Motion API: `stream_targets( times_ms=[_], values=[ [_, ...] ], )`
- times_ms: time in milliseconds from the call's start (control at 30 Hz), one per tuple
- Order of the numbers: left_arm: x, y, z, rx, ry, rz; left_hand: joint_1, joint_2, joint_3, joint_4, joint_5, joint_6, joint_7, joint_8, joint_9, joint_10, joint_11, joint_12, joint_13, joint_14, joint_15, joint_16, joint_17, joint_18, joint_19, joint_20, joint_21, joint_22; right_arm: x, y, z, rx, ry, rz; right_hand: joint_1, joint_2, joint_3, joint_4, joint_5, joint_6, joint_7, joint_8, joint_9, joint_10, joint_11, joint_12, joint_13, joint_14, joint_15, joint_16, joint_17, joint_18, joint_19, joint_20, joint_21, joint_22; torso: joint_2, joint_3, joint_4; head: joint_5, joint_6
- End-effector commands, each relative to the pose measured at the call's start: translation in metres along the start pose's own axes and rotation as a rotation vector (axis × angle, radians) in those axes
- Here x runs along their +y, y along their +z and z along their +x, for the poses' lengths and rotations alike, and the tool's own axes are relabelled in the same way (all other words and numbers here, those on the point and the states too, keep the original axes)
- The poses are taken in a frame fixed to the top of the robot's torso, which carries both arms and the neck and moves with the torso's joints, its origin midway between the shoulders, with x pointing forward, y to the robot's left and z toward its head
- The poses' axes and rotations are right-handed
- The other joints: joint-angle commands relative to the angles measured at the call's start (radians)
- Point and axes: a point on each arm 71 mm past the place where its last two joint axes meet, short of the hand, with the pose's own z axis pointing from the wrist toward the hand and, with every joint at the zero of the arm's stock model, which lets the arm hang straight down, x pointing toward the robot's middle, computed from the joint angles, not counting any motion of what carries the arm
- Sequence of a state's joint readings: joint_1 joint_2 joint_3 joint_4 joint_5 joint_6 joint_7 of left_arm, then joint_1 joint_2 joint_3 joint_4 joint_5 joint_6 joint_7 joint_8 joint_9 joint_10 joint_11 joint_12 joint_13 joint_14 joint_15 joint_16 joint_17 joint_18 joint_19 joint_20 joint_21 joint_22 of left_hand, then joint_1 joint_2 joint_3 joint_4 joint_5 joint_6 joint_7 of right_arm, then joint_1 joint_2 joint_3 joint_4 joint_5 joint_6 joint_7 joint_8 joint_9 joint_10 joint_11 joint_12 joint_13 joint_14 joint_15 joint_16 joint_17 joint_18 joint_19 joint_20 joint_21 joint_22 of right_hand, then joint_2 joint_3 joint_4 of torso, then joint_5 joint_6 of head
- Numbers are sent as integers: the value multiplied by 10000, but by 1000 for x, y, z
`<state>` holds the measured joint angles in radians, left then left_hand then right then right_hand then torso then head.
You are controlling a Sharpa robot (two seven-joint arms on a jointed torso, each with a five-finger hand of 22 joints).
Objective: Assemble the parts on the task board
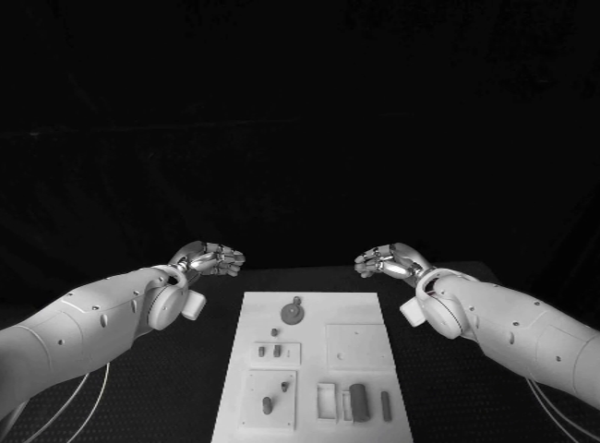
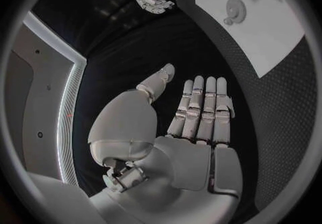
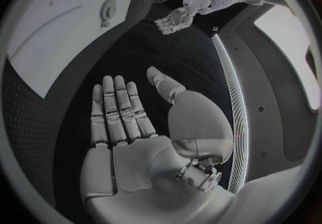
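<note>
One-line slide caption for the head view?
Both hands, left and right, hover empty beyond the task board, its parts untouched.

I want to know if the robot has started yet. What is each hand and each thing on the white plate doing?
left hand: open, fingers straight, holding nothing, beside the board.
right hand: open, fingers straight, holding nothing, beside the board.
task board: flat on the table, untouched.
gear: lying on the board's far end.
small parts: lying on the board's near end, untouched.

A long white task board (image 1: 360, 318) lies flat on the bench between the arms, carrying a round gear (image 1: 294, 312) near its far end and several small, perhaps peg-like, parts (image 1: 360, 401) in nearer recesses.
</note>
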<state>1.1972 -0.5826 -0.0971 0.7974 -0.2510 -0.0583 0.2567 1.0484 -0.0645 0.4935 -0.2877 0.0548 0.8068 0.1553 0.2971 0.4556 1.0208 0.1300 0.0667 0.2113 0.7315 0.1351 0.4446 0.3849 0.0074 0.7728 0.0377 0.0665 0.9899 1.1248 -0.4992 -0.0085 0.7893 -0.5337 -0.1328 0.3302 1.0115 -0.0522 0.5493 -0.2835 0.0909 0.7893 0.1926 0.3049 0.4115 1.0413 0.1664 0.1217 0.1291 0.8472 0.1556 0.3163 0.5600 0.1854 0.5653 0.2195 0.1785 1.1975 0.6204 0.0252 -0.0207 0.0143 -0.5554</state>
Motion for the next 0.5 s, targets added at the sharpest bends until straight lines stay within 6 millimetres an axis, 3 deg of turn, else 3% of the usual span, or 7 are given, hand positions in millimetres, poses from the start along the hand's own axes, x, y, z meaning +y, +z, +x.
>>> stream_targets(
  times_ms=[33,200,333,367,400,433,500],
  values=[
    [-4,1,3,464,-494,478,-94,17,-81,7,-47,-119,-30,-50,-13,-154,-16,-28,-115,-235,42,-175,-47,-74,-170,67,-52,-168,-2,-1,-9,-431,1240,-227,-174,16,-162,30,32,-93,-20,-8,-25,-46,24,-46,-84,-12,53,-76,-69,1,29,54,-119,-33,-183,-97,-238,151,105],
    [-4,1,5,474,-494,457,-58,68,-99,8,-44,-149,-24,-34,-3,-210,-2,-1,-221,-209,90,-205,-33,-73,-195,89,-30,-324,-8,-5,-16,-601,1107,-80,-38,29,-184,-50,43,-101,20,11,-48,-24,59,-28,-166,123,44,-53,-106,33,89,45,-205,-31,-328,-162,-378,288,30],
    [-1,1,9,470,-503,380,-61,85,-112,15,-46,-143,8,-18,5,-180,30,21,-254,-153,102,-194,-14,-71,-177,94,-22,-383,-8,-11,-17,-490,87,71,93,-25,-210,-67,41,-90,52,30,-58,-6,91,-14,-210,141,65,-70,-138,37,105,48,-255,-21,-381,-155,-436,357,-92],
    [-1,0,11,516,-522,361,-68,86,-124,17,-44,-136,25,-6,10,-158,55,32,-273,-101,113,-178,2,-68,-166,97,-19,-417,-6,-12,-16,-601,-303,138,119,-45,-221,-67,40,-84,68,35,-61,-1,94,-10,-220,161,73,-65,-141,41,120,48,-259,-14,-388,-154,-440,362,-142],
    [0,-1,14,554,-539,327,-76,83,-134,19,-45,-135,35,-1,12,-146,63,37,-287,-74,125,-171,11,-64,-156,100,-16,-438,-5,-14,-14,-518,-693,164,164,-63,-245,-58,39,-49,97,60,-63,32,87,13,-238,240,64,-34,-142,73,235,41,-223,22,-398,-151,-450,382,-301],
    [1,-1,16,559,-544,302,-82,84,-144,21,-45,-134,45,6,15,-126,77,45,-303,-25,138,-155,27,-56,-140,106,-12,-465,-4,-16,-12,-345,-1039,248,188,-79,-275,-49,39,42,126,115,-54,106,58,62,-246,435,12,62,-114,154,506,18,-113,85,-404,-150,-461,401,-373],
    [1,-3,21,603,-564,256,-85,74,-162,21,-45,-117,82,28,23,-51,114,76,-326,98,153,-111,64,-26,-95,113,1,-511,-4,-21,-6,163,-1820,783,196,-156,-343,-40,37,223,53,224,-20,307,-31,191,-224,776,-129,234,-47,295,977,-21,91,201,-413,-155,-468,419,-582]
  ],
)
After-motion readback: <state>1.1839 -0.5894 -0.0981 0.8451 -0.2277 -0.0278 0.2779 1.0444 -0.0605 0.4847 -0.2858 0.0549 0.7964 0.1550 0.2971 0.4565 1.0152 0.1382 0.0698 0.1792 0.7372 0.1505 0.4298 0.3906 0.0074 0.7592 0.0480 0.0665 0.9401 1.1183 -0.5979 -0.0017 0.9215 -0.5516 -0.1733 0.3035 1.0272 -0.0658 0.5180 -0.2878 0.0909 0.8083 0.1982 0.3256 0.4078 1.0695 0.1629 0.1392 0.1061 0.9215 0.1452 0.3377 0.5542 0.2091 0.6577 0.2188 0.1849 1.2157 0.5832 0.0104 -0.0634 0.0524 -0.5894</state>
